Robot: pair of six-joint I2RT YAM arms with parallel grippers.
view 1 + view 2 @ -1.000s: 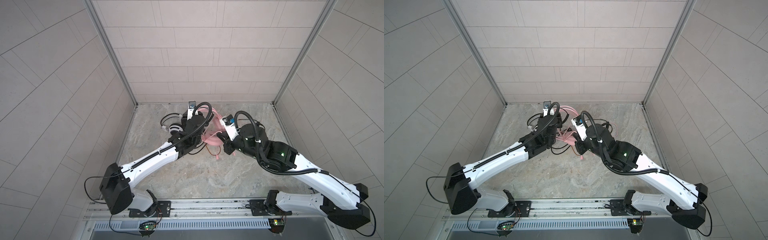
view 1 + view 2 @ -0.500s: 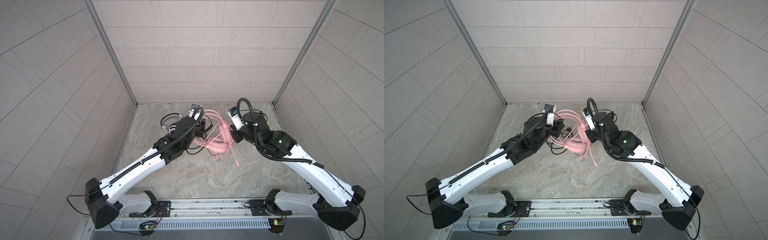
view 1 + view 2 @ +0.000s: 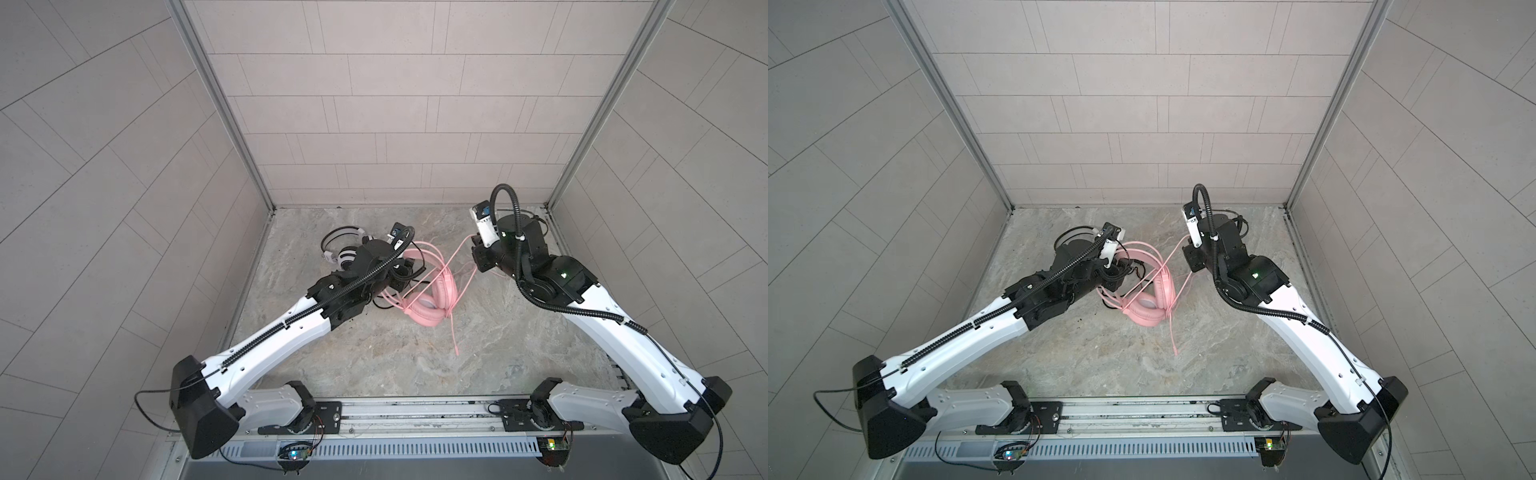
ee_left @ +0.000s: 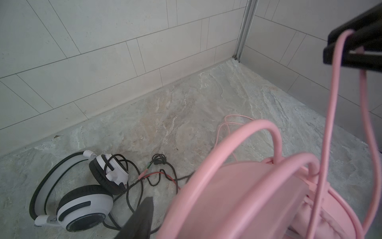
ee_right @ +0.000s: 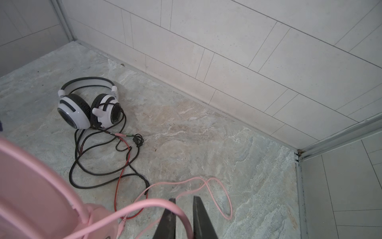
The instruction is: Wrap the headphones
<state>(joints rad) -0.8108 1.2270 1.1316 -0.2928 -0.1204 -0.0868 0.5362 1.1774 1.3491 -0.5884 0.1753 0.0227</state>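
The pink headset (image 3: pixel 432 297) is being held up above the stone table (image 3: pixel 374 361) between the two arms. Its padded cups are hanging low and its headband is tipping up toward the left claw (image 3: pixel 405 272). That claw is gripping the headband, as far as can be made out. In the left wrist view only one dark finger (image 4: pixel 142 217) is showing, right beside a big blurred pink mass. The other finger is hiding behind that mass.

The pink cable (image 4: pixel 332 103) is crossing over the headset in several strands and rising to the right claw (image 5: pixel 184 199), which is hovering just beside the headset. Its fingers are standing slightly apart, with the cable passing loosely through the gap and drooping over one finger. The cable's free end is trailing off the headset toward the arm bases.

The white-and-black headset (image 5: pixel 86 107) is lying behind the pink headset, apart from it, toward the back wall. In both top views the left arm is covering most of it. Its black cable (image 5: pixel 93 169) is sprawling loose toward the pink headset, with a thin red wire (image 5: pixel 118 182) running alongside. Where these end near the pink headset is being cut off from view.
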